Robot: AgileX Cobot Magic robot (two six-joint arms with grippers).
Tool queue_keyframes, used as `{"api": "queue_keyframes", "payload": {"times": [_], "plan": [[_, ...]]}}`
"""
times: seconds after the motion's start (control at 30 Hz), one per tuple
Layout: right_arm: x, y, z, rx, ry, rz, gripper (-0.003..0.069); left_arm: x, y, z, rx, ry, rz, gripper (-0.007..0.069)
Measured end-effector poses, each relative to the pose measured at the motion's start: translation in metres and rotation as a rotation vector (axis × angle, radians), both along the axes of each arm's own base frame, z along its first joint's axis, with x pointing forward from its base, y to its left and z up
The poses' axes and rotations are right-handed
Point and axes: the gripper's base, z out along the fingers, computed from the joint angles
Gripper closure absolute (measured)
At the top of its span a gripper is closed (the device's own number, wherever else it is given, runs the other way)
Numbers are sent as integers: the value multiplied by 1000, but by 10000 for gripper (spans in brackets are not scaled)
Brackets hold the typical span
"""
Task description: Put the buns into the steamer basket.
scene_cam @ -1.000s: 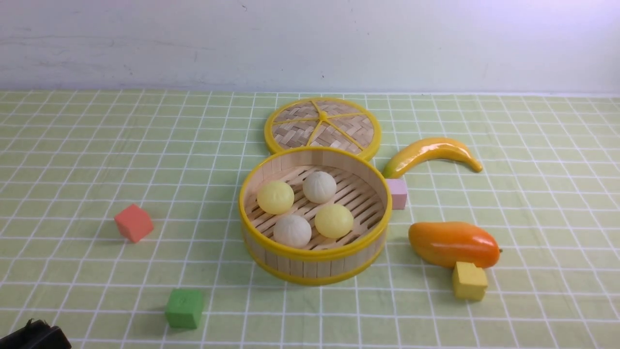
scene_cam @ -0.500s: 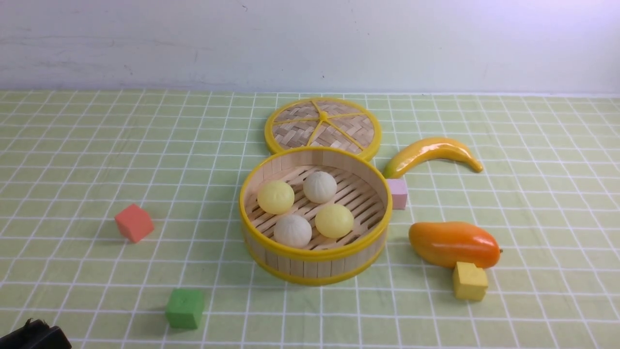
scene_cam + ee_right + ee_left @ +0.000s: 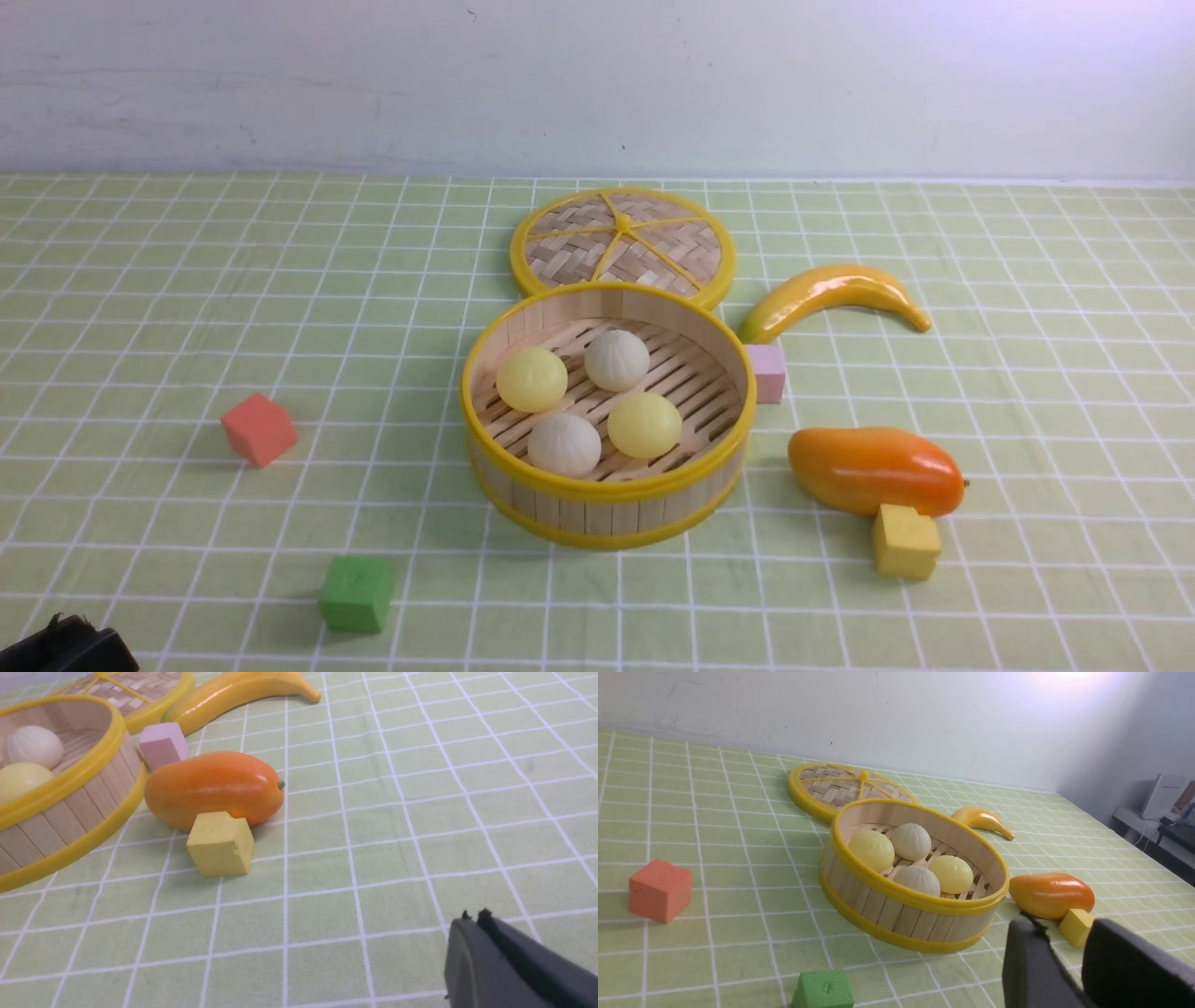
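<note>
Four buns (image 3: pixel 588 401) inside the basket (image 3: pixel 607 485), on its slatted floor: two pale yellow, two off-white, close together, none stacked. Basket upright on the checked worktop (image 3: pixel 140 280), near its middle. Lid (image 3: pixel 621 245) flat just behind the basket, touching or nearly touching its far rim. Banana (image 3: pixel 831 294) behind and right of the basket; pink cube (image 3: pixel 766 373) just beside the basket's right wall. Mango (image 3: pixel 873 469) right of the basket, yellow cube (image 3: pixel 904 541) against its near side. Red cube (image 3: pixel 258 428) well left of the basket, green cube (image 3: pixel 356 594) nearer and left of it. Left claw (image 3: pixel 1069 961) raised by the near left corner, well apart from the basket, fingers parted with a clear gap, holding nothing. Right claw (image 3: pixel 474 919) near and right of the mango, closed tight, empty.
</note>
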Motion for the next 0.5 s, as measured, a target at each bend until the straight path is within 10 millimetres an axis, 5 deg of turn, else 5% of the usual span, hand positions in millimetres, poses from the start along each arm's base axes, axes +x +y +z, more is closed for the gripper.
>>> {"api": "queue_keyframes", "payload": {"times": [0.5], "plan": [[0,0,0,0,0,0,662,1,2,1,-2,-12,40,442]]}}
